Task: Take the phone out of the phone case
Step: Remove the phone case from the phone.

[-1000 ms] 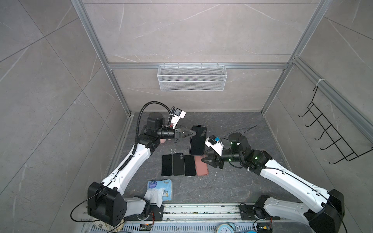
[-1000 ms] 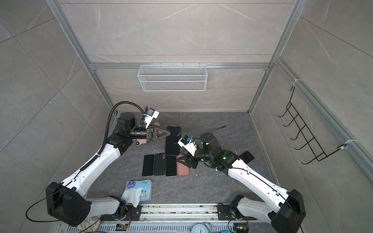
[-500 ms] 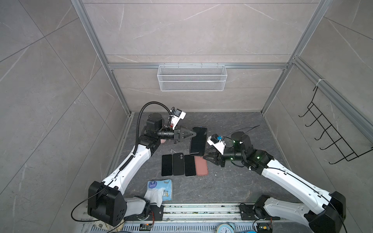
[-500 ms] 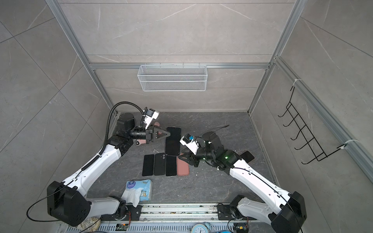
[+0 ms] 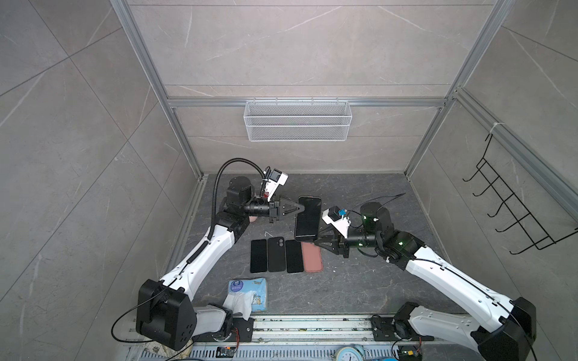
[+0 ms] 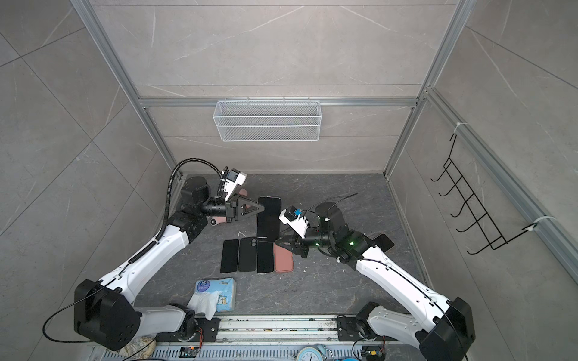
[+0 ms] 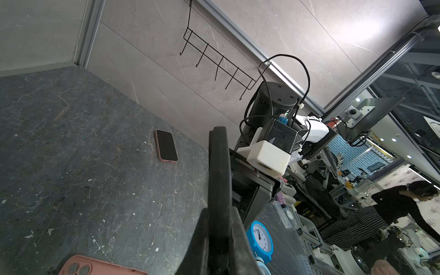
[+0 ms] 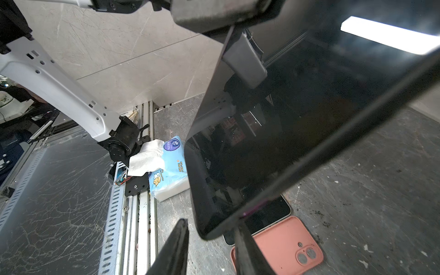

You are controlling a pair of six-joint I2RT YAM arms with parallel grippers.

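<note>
Phone (image 5: 308, 218): held clear of the bench (image 5: 359, 281), screen up, near end hanging just above the far end of the pink case (image 5: 312, 257); pos. approx. unchanged vs 1 sec ago. The dark rim round the screen in the right wrist view may be its own case, but this cannot be confirmed. No shell is seen parted from it, so removal is judged not yet begun. Left gripper (image 5: 300, 208): clamped tight on the phone's long edge, beyond the pink case on the left arm's side; no change. Right gripper (image 5: 317, 241): this is the change. A sec ago it sat wider-jawed over the pink case's far end; it has since edged up to the phone's near corner and narrowed. It is now part-open and straddles that corner w/ nothing gripped. One finger (image 8: 177, 245) stands off w/ a visible gap; the other (image 8: 247, 247) is at the edge, contact not determinable. Assessment: there is no second hold; w/ both ends secured a case lip could be peeled at that corner. Also noted: three dark phones (image 5: 276, 254) in a row touching the pink case; tissue pack (image 5: 248, 292) nearer the front rail than the pink case.
</note>
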